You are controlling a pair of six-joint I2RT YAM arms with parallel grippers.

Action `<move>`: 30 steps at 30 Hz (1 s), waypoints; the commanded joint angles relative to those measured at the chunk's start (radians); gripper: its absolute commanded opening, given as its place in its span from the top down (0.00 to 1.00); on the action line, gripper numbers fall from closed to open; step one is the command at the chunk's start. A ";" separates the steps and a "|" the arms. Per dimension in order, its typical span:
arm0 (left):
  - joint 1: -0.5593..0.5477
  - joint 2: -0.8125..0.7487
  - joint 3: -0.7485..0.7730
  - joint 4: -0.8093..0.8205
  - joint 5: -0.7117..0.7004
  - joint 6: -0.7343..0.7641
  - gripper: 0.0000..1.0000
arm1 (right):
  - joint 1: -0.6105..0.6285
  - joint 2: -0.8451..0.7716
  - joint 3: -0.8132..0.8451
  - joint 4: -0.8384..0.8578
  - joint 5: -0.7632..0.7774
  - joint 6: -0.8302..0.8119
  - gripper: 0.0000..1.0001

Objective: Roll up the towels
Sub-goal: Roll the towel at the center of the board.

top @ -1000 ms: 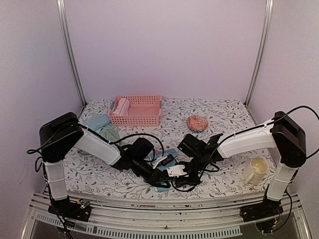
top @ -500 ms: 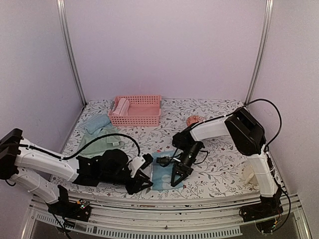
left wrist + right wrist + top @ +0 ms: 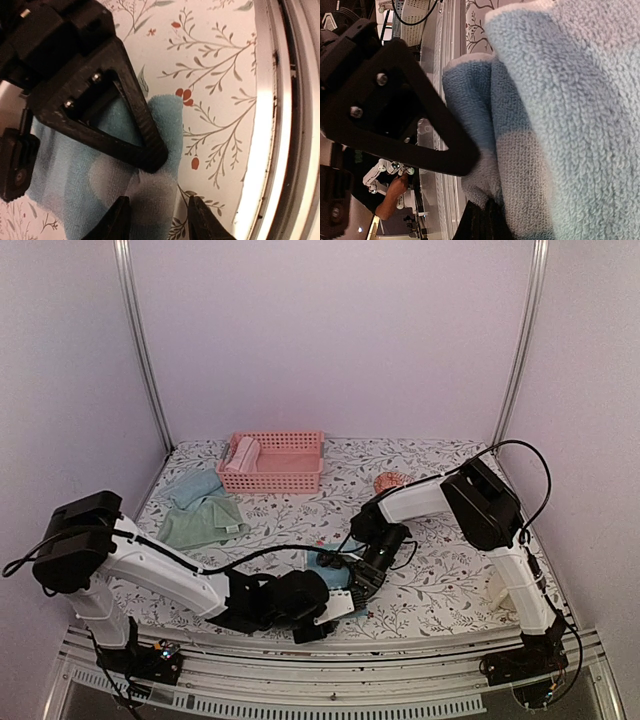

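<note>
Far left, on the floral table: the plain light blue towel lies loosely spread, with the sage green towel lying flat just in front of it. Toward the back stands the pink basket, with the pink towel rolled up in its left end.

Centre, near the front edge: my left gripper, stretched low along the table from the left. Its jaws stand well apart. One finger rests its tip on the blue spotted towel close to a corner, and the cloth lies on the table between the fingers. Whether any cloth is pinched I cannot tell.

Just right of it: my right gripper, angled down onto the same towel from the far side. Its fingers are nearly shut, and the towel's edge, doubled over into thick layers, is pinched between their tips.

Right: a pale cup, partly hidden behind my right arm.
</note>
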 commanded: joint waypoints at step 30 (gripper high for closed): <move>0.010 0.136 0.235 -0.315 0.274 -0.008 1.00 | -0.069 0.005 0.073 0.228 0.390 0.196 0.78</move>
